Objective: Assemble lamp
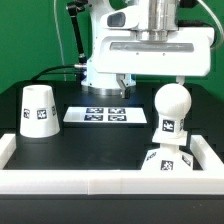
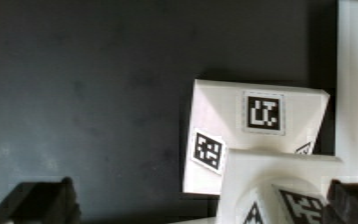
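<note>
Exterior view: the arm hangs over the right half of the black table, its claw [image 1: 172, 82] just behind and left of the bulb [image 1: 170, 108], which stands upright on the base [image 1: 166, 160] near the front right corner, just inside the white rail [image 1: 60, 181] that borders the table. Whether the fingertips touch the bulb's crown cannot be told from this view. The shade [image 1: 38, 110] stands on its wide end near the left edge, well apart from the other parts. The marker board [image 1: 103, 115] lies flat toward the middle rear. In the wrist view the two dark fingers [image 2: 44, 203] appear set wide, with the base [image 2: 252, 135] and the tagged bulb stem [image 2: 274, 195] between and below them; the claw is judged released and grasping nothing. Judged step in hand: fetching the shade to fit over the bulb. To do it well, the claw should be centred over the shade before closing and should grip it squarely. The base should stay braced against the rail so it cannot shift under the shade. A tilted shade would likely catch on the bulb.
</note>
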Controlling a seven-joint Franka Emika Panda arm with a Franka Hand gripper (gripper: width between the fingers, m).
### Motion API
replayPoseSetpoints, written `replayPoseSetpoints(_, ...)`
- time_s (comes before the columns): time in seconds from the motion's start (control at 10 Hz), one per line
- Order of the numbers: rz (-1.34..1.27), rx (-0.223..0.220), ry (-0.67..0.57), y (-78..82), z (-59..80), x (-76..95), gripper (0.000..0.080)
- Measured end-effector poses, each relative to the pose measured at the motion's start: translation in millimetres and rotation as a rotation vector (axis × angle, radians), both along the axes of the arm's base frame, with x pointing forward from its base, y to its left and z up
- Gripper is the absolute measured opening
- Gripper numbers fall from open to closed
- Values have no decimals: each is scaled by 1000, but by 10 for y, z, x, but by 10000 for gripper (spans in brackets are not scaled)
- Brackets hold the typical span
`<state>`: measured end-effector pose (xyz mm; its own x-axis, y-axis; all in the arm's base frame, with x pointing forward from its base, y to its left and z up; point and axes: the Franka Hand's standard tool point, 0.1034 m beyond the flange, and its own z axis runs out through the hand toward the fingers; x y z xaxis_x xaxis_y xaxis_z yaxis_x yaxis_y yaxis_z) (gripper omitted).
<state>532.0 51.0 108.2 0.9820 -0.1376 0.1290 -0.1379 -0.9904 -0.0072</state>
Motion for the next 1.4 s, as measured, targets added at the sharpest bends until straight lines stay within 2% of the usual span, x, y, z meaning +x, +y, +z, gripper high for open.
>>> replayPoseSetpoints(0.1,53,-8,-14,-78,-33,-50,699)
replayPoseSetpoints(0.2,87,-14,-5,-174,-54,-180,699)
replayPoseSetpoints(0.4,151,-32,1,-489,-90,-437,699)
replayPoseSetpoints(0.5,136,-34,8,-618,-105,-480,699)
replayPoseSetpoints(0.7,145,-38,6,-723,-104,-462,699)
replayPoseSetpoints(1.0,166,-50,11,-962,-105,-487,699)
replayPoseSetpoints(1.4,206,-78,29,-1813,-81,-742,699)
